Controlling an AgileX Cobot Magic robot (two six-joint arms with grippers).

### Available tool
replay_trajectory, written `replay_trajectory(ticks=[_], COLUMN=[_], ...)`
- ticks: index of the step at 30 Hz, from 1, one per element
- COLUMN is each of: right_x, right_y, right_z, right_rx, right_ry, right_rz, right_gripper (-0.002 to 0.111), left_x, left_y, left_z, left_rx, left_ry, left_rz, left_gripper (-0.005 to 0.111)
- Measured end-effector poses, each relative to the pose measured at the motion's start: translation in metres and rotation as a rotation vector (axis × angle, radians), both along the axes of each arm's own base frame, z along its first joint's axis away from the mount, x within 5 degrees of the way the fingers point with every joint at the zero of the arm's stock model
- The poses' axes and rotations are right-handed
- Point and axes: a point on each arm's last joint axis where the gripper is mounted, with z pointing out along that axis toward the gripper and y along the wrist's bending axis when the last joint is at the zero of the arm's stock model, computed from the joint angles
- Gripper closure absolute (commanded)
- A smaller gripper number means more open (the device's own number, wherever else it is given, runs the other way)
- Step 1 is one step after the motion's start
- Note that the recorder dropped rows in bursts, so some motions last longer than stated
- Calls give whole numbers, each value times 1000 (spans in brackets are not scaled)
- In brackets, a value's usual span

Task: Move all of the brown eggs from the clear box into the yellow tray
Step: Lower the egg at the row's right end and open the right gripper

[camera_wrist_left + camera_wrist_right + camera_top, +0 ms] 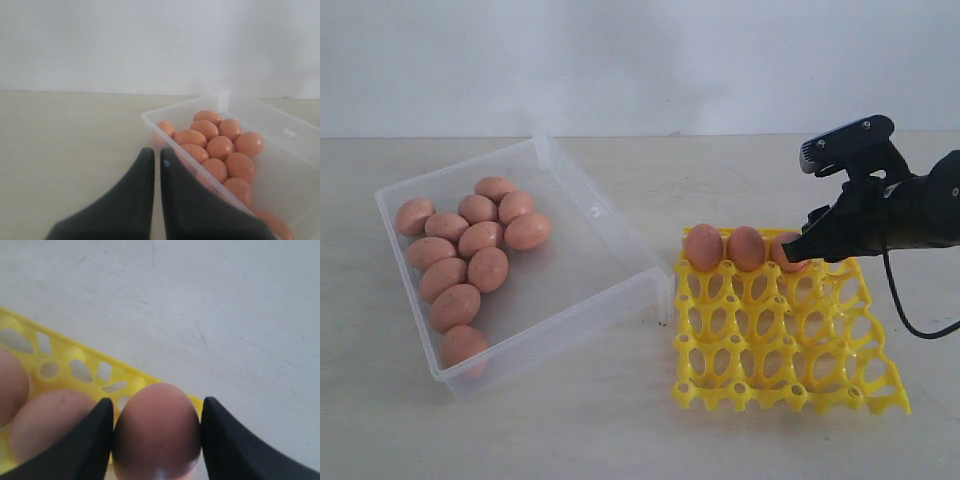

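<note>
Brown egg (pixel 156 435) (third in tray (pixel 786 330)) in right end effector (pixel 157 405).

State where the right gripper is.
The right gripper sits right in the exterior view, over the tray's far row, jaws around the third egg.

Just a plain pale beige tabletop (pixel 620 430), matte, with a few faint scuffs. Two things sit straight on it: a shallow rectangular clear plastic box (pixel 590 215) on the left, turned at an angle, and a bright yellow plastic lattice egg tray (pixel 790 375) on the right. The box's near corner is just beside the tray's left edge; can't tell if they touch.
</note>
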Motion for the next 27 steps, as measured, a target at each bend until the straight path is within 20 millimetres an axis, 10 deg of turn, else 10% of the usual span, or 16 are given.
replay_trajectory(ticks=[5, 12, 27], right_x=[0, 0, -1], right_y=[0, 0, 0], right_z=[0, 0, 2], right_rx=[10, 16, 45], right_ry=[-7, -3, 10], right_rz=[-13, -16, -37], right_gripper=[101, 62, 59], left_x=[0, 0, 0], left_y=[0, 0, 0], left_z=[0, 0, 0], left_rx=[0, 0, 0], left_ry=[0, 0, 0], left_rz=[0, 0, 0], left_gripper=[103, 103, 103])
